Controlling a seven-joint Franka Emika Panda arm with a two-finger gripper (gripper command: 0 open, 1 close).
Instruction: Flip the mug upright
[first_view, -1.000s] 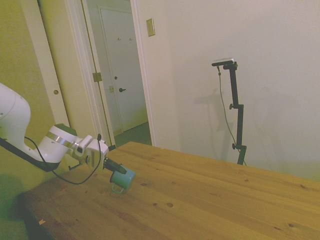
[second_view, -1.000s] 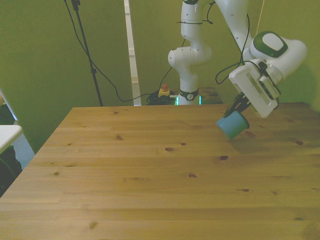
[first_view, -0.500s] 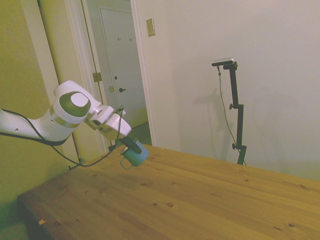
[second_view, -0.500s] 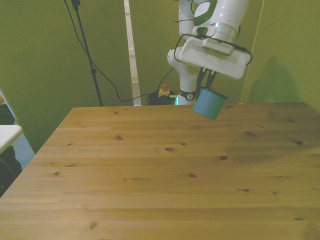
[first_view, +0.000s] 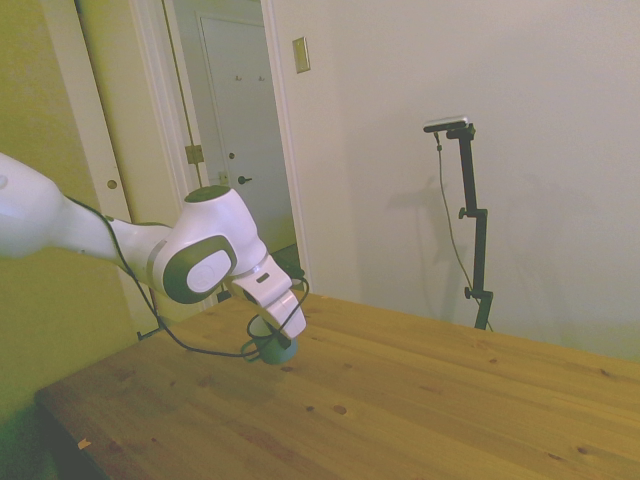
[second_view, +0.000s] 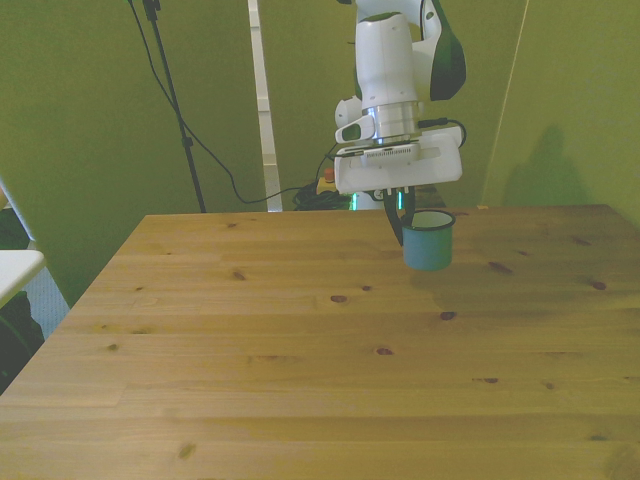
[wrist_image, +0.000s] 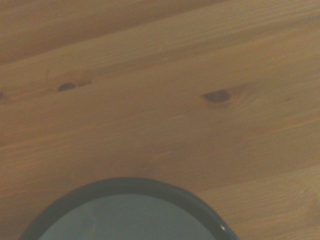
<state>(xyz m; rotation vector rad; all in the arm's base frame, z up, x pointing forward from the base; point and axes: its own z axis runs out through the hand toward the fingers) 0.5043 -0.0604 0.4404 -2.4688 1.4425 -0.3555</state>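
- The mug (second_view: 429, 242) is held upright, mouth up, near the far edge of the desk (second_view: 300, 380), toward the front view's right.
- In the front view, its dark rim forms an open ellipse at the top, and its teal wall hangs straight below.
- The mug's base is a little above the desk; a faint shadow lies on the wood directly beneath and in front of it.
- The hand (second_view: 398, 215) points down at a tilt from the white arm (second_view: 390, 80) and is clenched on the mug at the rim, on the side toward the front view's left.
- One dark finger (second_view: 394, 222) shows against the outside of the mug wall; the other finger reaches down to the rim.
- In the side view, the mug (first_view: 273, 345) sits under the hand (first_view: 277, 322), partly covered by the wrist and by a black cable (first_view: 200, 350) that loops beside it.
- The mug's handle is not clearly distinguishable in either outer view.
- The wrist view looks down past the mug's dark rim (wrist_image: 125, 187) into its pale teal interior, with the knotted wood of the desk (wrist_image: 160, 100) beyond.
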